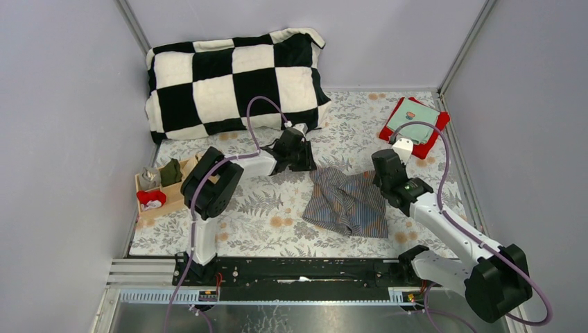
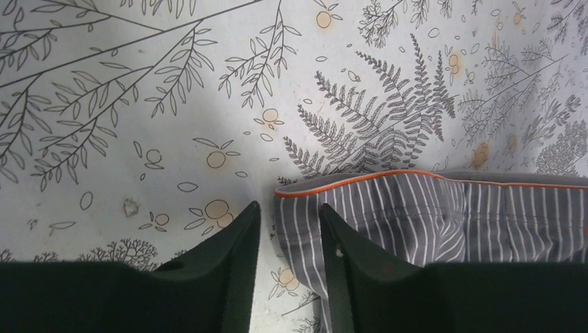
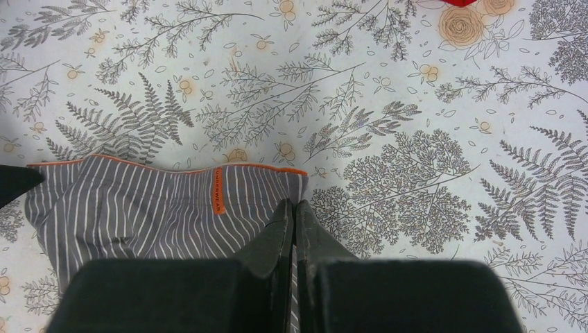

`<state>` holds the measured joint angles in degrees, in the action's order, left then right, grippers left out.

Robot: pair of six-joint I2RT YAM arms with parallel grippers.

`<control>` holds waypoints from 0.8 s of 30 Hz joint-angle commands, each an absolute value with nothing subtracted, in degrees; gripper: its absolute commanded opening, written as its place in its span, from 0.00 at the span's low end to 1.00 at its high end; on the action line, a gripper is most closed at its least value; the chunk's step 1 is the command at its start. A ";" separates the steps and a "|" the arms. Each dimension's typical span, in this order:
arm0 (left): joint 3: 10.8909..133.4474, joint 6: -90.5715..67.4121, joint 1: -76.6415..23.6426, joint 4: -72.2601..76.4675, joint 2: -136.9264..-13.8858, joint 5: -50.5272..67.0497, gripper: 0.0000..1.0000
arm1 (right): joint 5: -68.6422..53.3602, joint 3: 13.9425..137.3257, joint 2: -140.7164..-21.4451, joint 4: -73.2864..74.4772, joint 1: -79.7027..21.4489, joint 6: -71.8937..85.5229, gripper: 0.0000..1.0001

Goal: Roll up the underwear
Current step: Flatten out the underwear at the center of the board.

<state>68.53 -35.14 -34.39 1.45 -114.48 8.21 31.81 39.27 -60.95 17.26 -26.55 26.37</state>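
The grey underwear [image 1: 347, 201], striped with an orange waistband, lies crumpled on the floral table at the centre. My left gripper [image 1: 301, 158] is at its far left corner. In the left wrist view the gripper [image 2: 288, 211] is open, and the waistband corner of the underwear [image 2: 430, 215] lies between the fingers [image 2: 239, 239]. My right gripper [image 1: 385, 177] is at the far right corner. In the right wrist view it [image 3: 292, 205] is shut on the edge of the underwear [image 3: 139, 208] just below the waistband.
A black and white checked pillow [image 1: 232, 80] lies at the back. A red cloth [image 1: 437, 135] with a teal square cloth [image 1: 414, 121] on it sits at the back right. A wooden box [image 1: 173, 198] with small cloth items stands at the left edge.
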 commanded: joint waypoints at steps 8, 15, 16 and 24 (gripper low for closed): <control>66.65 -34.25 -34.11 5.31 -113.88 11.61 0.00 | 30.18 40.61 -56.49 15.11 -26.08 24.64 0.00; 59.75 -31.54 -32.83 6.65 -93.98 7.05 0.00 | 17.60 41.27 -44.22 10.60 -26.16 16.30 0.00; 58.33 -31.09 -32.79 6.83 -90.67 6.45 0.00 | 14.50 41.41 -42.13 10.08 -26.13 15.41 0.00; 48.85 -28.66 -32.78 4.11 -67.94 4.01 0.00 | 0.59 45.45 -33.38 12.15 -26.19 13.55 0.00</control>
<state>52.53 -31.33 -32.99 5.50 -74.46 6.50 10.44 41.34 -35.16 13.04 -26.46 15.79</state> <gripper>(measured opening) 0.007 0.019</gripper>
